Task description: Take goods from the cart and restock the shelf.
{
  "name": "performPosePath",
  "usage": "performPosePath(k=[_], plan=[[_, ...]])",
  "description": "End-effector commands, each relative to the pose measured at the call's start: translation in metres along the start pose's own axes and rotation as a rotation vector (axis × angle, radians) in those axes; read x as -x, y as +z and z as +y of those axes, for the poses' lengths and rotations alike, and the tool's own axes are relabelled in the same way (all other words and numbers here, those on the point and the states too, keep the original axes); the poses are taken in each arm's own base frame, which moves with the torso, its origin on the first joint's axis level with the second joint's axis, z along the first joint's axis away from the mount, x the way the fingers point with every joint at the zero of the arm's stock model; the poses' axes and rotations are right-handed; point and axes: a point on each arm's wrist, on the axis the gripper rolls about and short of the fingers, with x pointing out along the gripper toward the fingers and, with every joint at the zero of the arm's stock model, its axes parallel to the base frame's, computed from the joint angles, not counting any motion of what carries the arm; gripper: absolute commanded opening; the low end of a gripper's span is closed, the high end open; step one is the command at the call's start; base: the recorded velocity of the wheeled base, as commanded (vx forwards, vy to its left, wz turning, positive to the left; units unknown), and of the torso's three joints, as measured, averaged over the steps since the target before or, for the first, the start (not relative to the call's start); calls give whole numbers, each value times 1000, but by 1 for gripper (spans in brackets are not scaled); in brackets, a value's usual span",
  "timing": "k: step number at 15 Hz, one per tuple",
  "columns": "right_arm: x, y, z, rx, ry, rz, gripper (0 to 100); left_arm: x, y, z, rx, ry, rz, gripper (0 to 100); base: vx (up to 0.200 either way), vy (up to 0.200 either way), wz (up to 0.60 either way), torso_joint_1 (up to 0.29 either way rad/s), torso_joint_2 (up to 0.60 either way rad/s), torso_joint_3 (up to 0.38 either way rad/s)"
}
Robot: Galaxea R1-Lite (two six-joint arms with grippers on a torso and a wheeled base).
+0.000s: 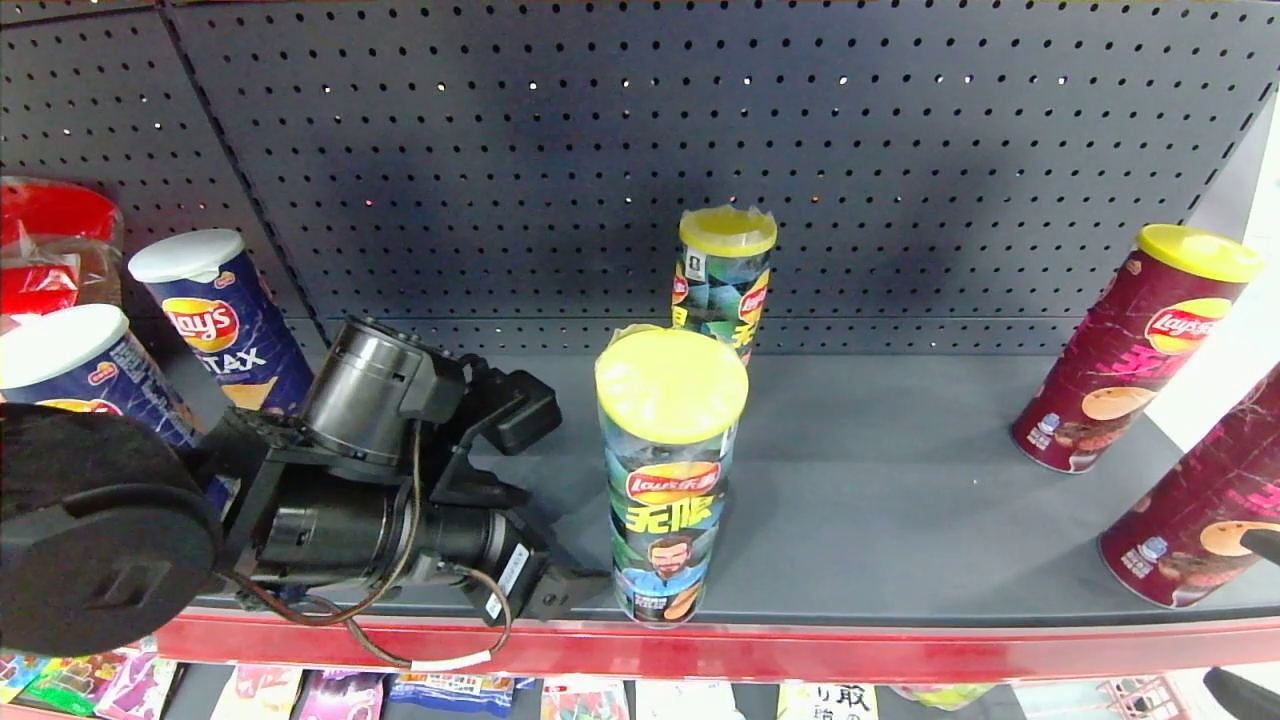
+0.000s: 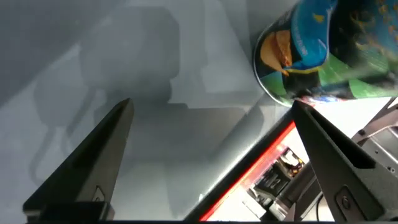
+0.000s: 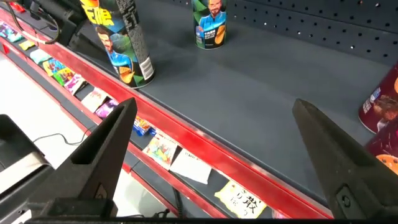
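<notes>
1. We log the left end effector (image 2: 212, 104) released, just beside the green chip can (image 1: 668, 480).
2. The can stands upright at the shelf (image 1: 880, 520) front edge.
3. We find the right end effector (image 3: 214, 104) released, empty.

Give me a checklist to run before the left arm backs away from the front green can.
1. Front green can upright on the shelf: ok.
2. Left gripper open and empty: ok.
3. Left fingers apart from the can's base: cannot tell, one tip sits very close.
4. Can set back from the red front lip: not ok, it stands right at the edge.
5. Right gripper open and empty, before the shelf: ok.
6. Rear green can upright behind: ok.
</notes>
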Motion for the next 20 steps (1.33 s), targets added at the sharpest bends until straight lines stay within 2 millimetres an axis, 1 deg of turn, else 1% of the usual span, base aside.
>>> performPosePath(k=[1,8,14,20], plan=[[-2,1,0,0,1,6,100,-3,2,0,-4,-4,0,100,0,0,0,0,0,0],[-3,1,0,-3,2,10,100,-14,13,-1,-9,-11,-5,100,0,0,0,0,0,0],[-4,1,-1,-26,1,15,100,-21,15,-3,-17,-21,0,100,0,0,0,0,0,0],[-6,1,-1,-28,1,24,100,-22,16,-4,-18,-28,-1,100,0,0,0,0,0,0]])
